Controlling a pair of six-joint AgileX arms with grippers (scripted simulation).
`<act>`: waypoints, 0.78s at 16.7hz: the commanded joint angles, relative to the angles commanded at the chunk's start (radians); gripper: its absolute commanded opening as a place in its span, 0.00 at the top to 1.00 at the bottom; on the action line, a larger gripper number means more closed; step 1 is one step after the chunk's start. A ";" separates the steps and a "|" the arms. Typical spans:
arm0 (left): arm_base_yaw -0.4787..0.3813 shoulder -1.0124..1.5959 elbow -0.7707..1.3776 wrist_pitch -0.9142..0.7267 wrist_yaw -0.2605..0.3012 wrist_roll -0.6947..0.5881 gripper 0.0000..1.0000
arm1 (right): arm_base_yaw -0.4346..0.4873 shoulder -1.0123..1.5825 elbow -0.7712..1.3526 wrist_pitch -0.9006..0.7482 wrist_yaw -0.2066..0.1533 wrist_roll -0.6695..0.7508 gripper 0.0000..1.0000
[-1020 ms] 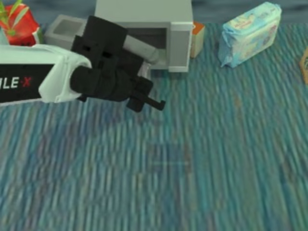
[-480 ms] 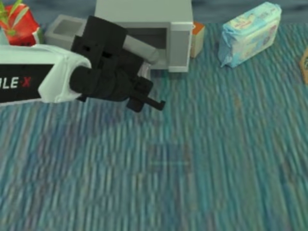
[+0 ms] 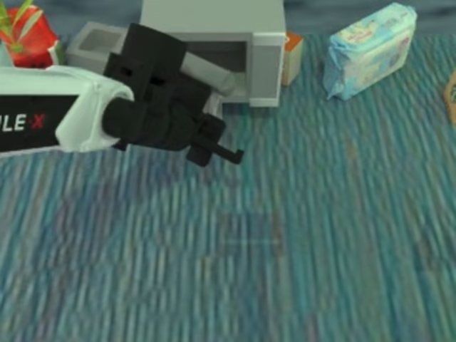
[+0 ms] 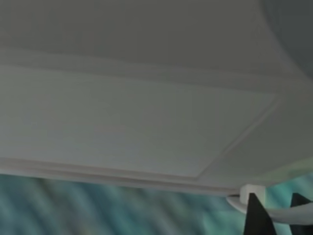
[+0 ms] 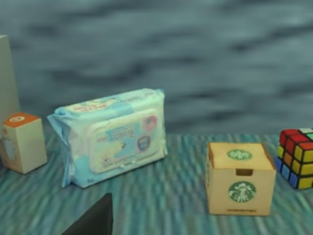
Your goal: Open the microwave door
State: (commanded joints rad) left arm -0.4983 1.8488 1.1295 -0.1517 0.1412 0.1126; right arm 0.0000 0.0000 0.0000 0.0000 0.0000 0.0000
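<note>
The silver-grey microwave stands at the back of the table, left of centre. Its door is swung partly outward, and the dark cavity shows beside the control panel strip. My left gripper is just in front of the door, and the black wrist hides the left part of the front. In the left wrist view the door fills the picture. Its pale handle runs between my two dark fingertips, so the left gripper is shut on it. My right gripper is parked out of the top view; one finger shows, touching nothing.
A grey hollow cube and a red carton stand left of the microwave. An orange-topped box and a wipes pack stand to its right. The right wrist view shows a brown box and a colour cube.
My left gripper has edged very slightly to the left. The door's angle looks the same.
</note>
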 joint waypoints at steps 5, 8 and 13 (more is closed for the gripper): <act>0.025 -0.017 -0.017 -0.002 0.035 0.052 1.00 | 0.000 0.000 0.000 0.000 0.000 0.000 0.00; 0.032 -0.020 -0.023 -0.004 0.044 0.066 1.00 | 0.000 0.000 0.000 0.000 0.000 0.000 0.00; 0.032 -0.020 -0.023 -0.004 0.044 0.066 1.00 | 0.000 0.000 0.000 0.000 0.000 0.000 0.00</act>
State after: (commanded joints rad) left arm -0.4660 1.8286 1.1066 -0.1560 0.1853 0.1786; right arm 0.0000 0.0000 0.0000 0.0000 0.0000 0.0000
